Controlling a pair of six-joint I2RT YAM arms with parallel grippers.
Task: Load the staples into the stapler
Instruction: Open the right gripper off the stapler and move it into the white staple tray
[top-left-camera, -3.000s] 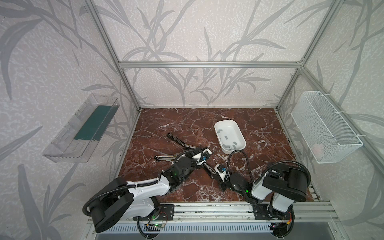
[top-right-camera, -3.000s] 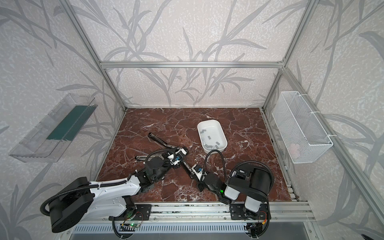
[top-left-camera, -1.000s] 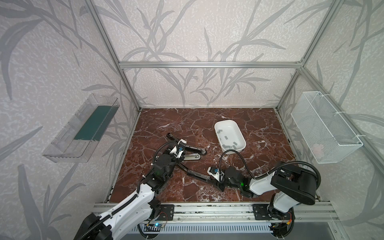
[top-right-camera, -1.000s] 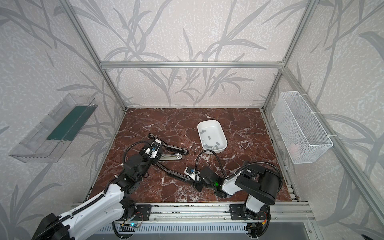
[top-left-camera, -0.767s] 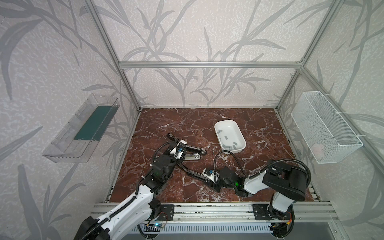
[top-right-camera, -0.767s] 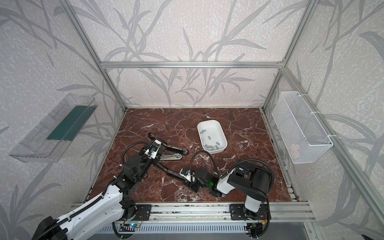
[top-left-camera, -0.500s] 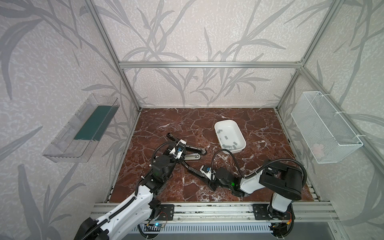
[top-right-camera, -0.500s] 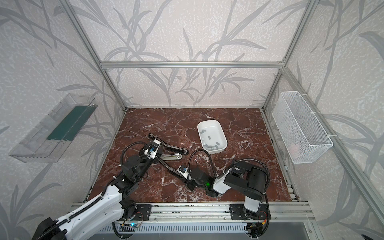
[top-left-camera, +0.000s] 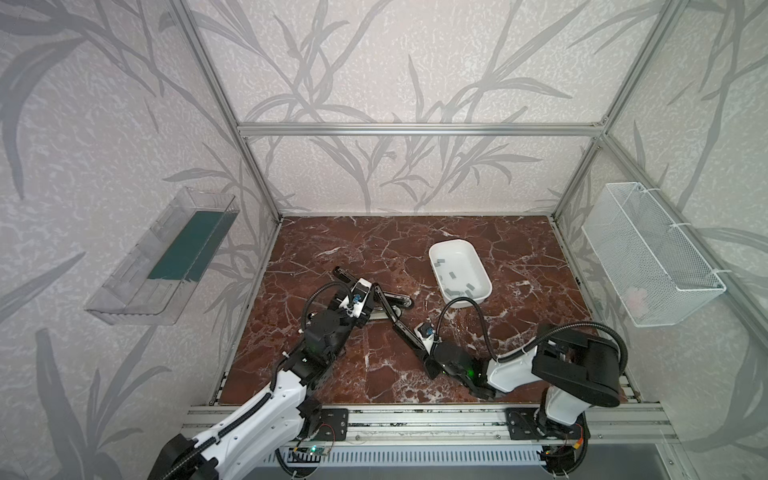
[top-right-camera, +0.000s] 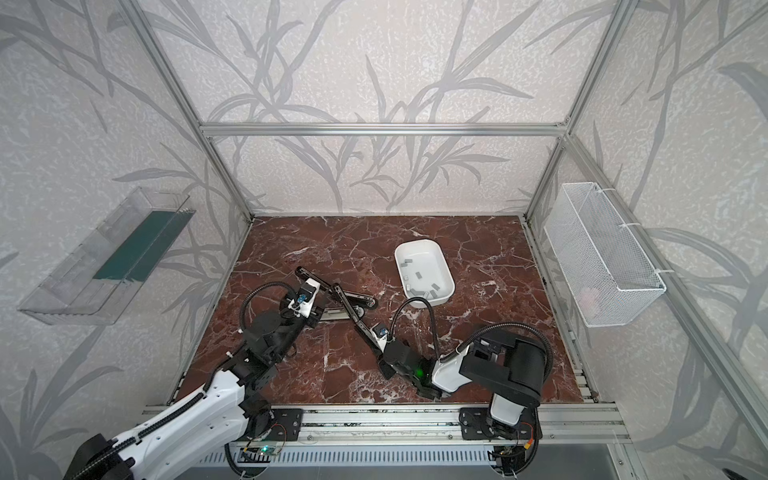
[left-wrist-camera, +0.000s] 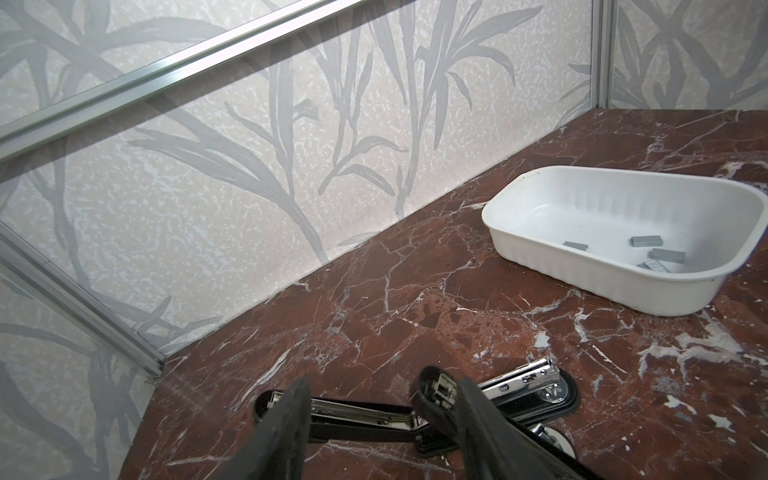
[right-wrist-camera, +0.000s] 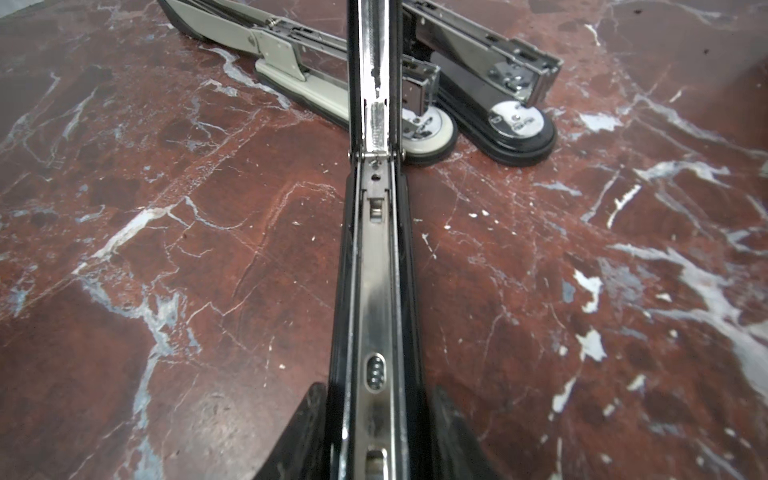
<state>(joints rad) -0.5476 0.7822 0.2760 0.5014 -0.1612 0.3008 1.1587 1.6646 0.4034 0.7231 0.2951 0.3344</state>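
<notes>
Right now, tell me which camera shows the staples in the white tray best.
The left wrist view: the staples lie close and sharp as separate grey strips inside the tray. Both top views show only tiny grey specks; the right wrist view misses them.

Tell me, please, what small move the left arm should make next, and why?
Probably ease the left pincer away from the raised cover of the stapler and draw it back to the left. Its jaws stand open around the cover tip, the right pincer is opening around the stapler with its channel bared, and the staples lie in the tray.
</notes>
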